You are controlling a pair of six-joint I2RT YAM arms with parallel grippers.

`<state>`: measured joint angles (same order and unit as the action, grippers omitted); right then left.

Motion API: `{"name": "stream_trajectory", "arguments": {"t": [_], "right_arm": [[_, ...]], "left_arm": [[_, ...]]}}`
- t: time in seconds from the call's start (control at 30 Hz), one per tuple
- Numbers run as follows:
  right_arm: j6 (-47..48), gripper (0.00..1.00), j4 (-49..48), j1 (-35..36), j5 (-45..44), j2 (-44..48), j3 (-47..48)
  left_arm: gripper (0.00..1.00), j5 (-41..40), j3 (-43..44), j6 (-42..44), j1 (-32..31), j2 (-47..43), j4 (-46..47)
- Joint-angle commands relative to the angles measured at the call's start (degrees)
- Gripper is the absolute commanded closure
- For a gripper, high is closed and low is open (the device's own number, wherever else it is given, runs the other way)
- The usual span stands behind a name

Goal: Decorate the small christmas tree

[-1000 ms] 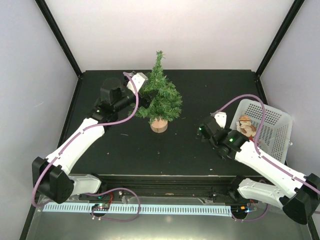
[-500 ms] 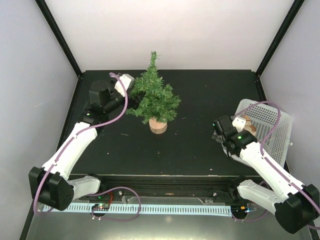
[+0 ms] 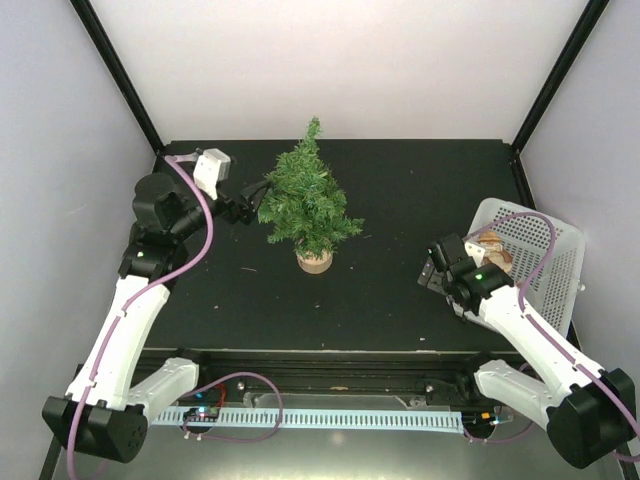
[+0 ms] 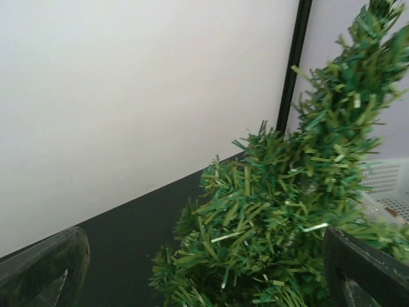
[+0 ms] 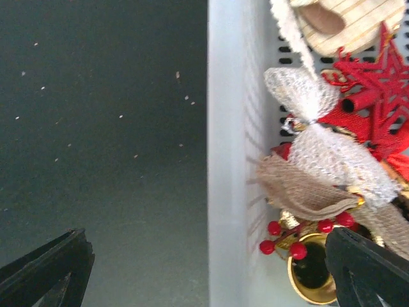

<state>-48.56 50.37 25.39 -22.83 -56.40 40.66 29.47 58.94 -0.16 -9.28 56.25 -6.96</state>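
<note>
The small christmas tree [image 3: 305,205] is standing upright on the black tabletop [image 3: 400,180], left of centre and toward the back. Its bristly dark-green branches are tapering to a thin tip, and its trunk is sitting in a small round pale wooden base [image 3: 313,261]. Nothing is hanging on the branches that are showing.

The left jaws are reaching in from the tree's left side, at mid-height, and are standing spread wide. In the left wrist view the two dark fingers [image 4: 45,268] are framing the foliage [image 4: 281,217], which is filling the gap ahead of them. The top view is showing the tips right at the outer needles, though whether they are touching is not clear. They are gripping nothing.

The right jaws are also gaping fully and carrying nothing. They are hovering over the left wall of the white perforated basket [image 3: 545,250] at the tabletop's right edge, one finger [image 5: 45,268] over bare tabletop, the other over the contents. Inside, a red star [image 5: 370,83], a white mesh bow [image 5: 326,128] and a gold bell [image 5: 310,272] with red berries are lying piled together.
</note>
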Motion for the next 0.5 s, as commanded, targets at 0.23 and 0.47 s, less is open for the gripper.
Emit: {"name": "stream_trajectory", "arguments": {"t": [0.23,0.47], "right_arm": [[-0.8,0.0,-9.1,-0.1,17.5,-1.4,-0.7],[-3.1,0.0,-20.1,-0.2,25.7,-11.6,4.8]], "left_arm": [[0.01,2.2,5.8,-1.9,5.8,-6.1,-12.8],[0.01,3.6,5.7,-2.4,7.1,-7.5,-16.8]]}}
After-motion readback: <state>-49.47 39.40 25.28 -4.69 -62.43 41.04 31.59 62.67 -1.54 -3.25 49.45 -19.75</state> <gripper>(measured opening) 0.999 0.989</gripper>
